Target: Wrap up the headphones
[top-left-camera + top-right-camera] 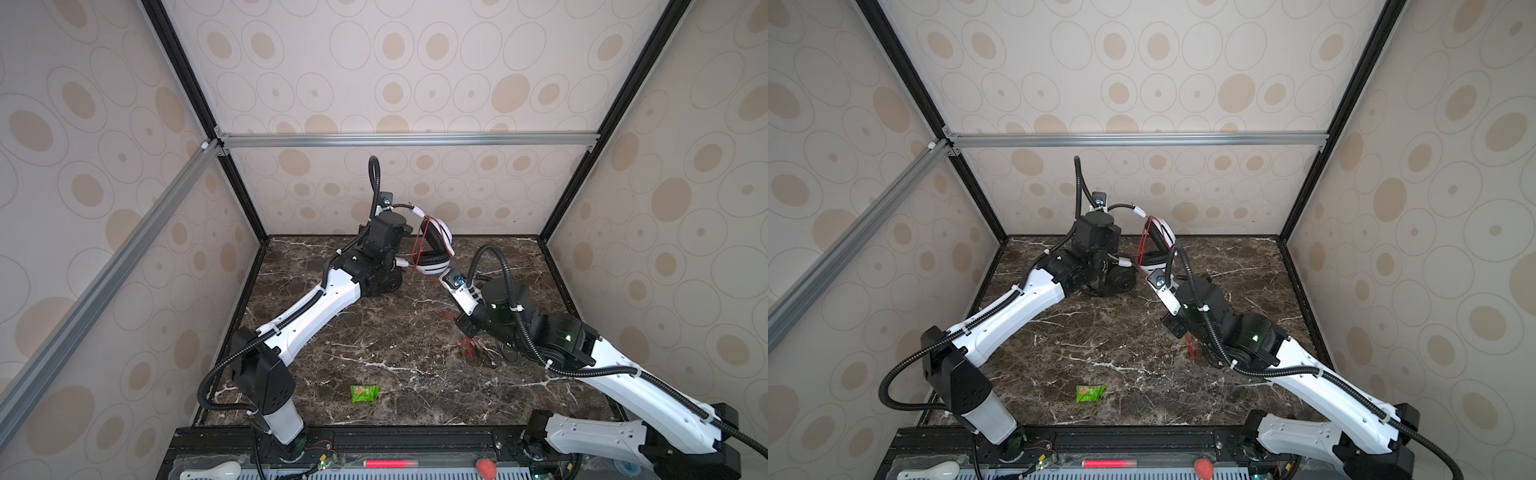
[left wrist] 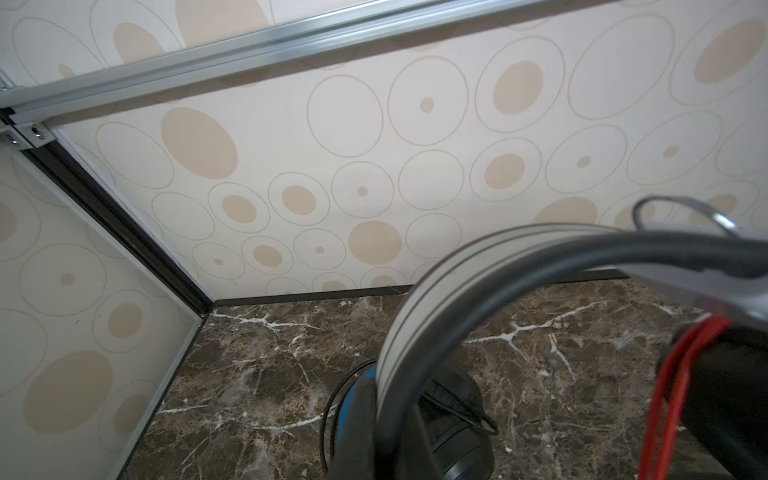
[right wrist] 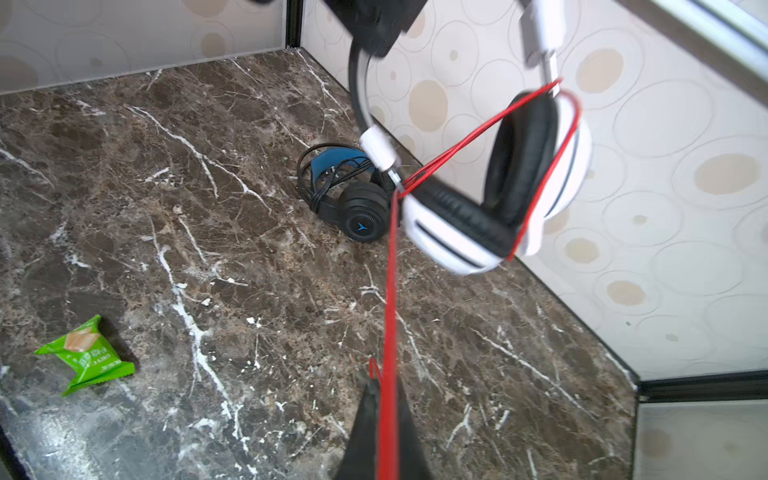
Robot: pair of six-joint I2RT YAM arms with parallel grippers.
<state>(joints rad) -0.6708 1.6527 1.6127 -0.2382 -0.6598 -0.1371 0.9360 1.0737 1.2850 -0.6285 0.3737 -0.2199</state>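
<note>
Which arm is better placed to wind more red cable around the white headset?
Right: the right end effector pinches the taut red cable; the left end effector holds the white headset aloft.

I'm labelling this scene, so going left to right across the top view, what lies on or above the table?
Order: green snack packet → white headphones, held up → red cable, pinched by the right gripper. Skipped: black headphones, overlapping the packet's span.

Close-up blur on white headset [image 2: 417,299], black headset [image 1: 385,284] half behind left arm [image 1: 328,301], red cable [image 3: 390,316] cropped
</note>
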